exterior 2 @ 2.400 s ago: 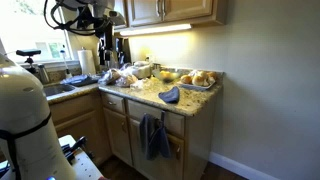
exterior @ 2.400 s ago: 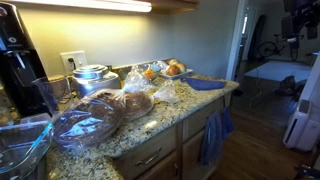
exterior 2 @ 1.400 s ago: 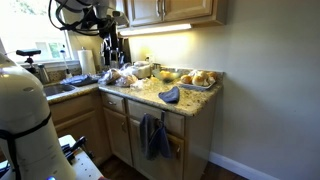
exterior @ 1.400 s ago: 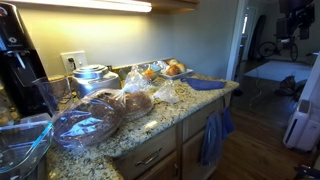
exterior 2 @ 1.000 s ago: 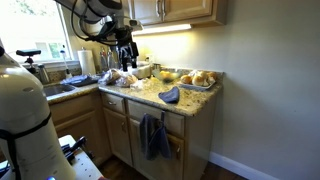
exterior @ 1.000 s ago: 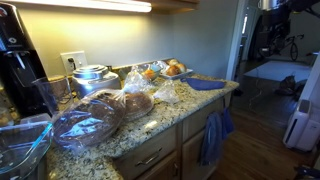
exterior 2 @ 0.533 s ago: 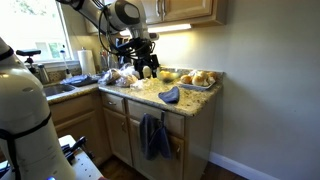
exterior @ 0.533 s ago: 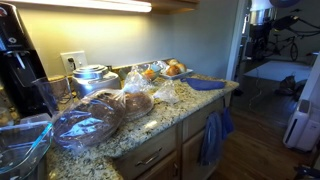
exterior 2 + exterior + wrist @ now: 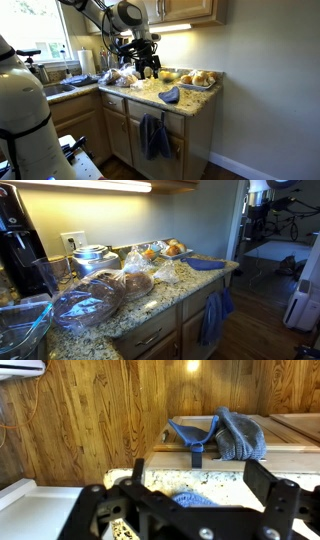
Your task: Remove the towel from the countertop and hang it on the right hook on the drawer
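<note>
Our arm has swung over the countertop point(image 9: 148, 96) toward the towel point(image 9: 170, 95); the gripper point(image 9: 148, 68) gapes wide (holding nothing), so grasping comes next.

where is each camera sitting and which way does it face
Exterior view: low on the countertop, facing along it to the towel; arm top right.
Exterior view: out in the room, facing the cabinet fronts; arm and pincer over the countertop.
Wrist view: looks down over the countertop edge to the floor; open pincer at bottom.
Both exterior views share the towel and the hanging paler towel.
</note>
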Controlling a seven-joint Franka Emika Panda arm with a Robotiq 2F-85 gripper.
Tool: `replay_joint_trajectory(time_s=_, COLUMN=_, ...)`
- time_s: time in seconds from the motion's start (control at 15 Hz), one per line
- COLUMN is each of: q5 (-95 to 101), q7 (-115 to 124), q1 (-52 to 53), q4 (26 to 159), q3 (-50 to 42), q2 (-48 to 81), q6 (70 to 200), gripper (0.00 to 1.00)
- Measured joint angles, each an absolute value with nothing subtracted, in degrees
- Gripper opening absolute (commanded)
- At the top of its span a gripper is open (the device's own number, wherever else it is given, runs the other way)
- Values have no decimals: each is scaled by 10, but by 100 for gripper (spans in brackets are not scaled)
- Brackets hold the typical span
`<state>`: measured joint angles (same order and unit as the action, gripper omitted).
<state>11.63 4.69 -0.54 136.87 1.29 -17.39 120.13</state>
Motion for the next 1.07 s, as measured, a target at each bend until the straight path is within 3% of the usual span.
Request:
replay_joint_trajectory(time_s=0.73, q5=91, q7=-165, q1=-5, q4=1361, q3=-15, q2=-94, q6=1394, gripper=100)
replay_joint_trajectory(time_s=1.07, q5=29, q7=-260, q1=-3, q4=1328, q3=-18, q2=-39, q6=1422, gripper=100)
